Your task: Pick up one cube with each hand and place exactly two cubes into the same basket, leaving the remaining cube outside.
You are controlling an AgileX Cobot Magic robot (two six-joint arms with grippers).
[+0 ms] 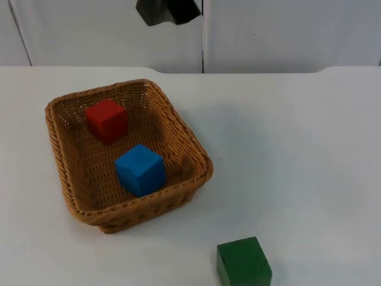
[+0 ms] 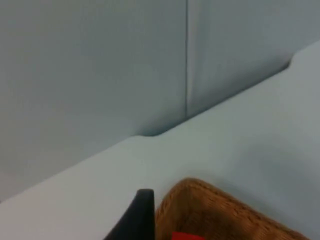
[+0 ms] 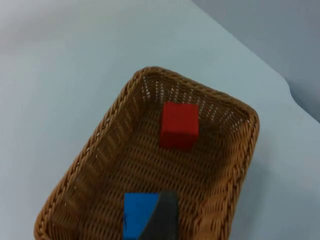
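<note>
The green cube [image 1: 244,263] is sitting alone on the tabletop [image 1: 309,155], near the front edge, and should stay there. Farther back, the blue cube [image 1: 140,170] and red cube [image 1: 106,120] are lying apart in the basket [image 1: 196,143]. Both arms should be lifting away slowly; the right gripper [image 3: 162,222] is hanging over the blue cube, the left gripper [image 2: 137,215] just beside the rim, and I cannot tell how their jaws are standing

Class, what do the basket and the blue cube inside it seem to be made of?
Basket: woven wicker or rattan, judging by its tan braided strands and plaited rim. Blue cube: smooth, matte, evenly coloured faces suggest painted wood, plastic or foam; the look leaves that open.
</note>
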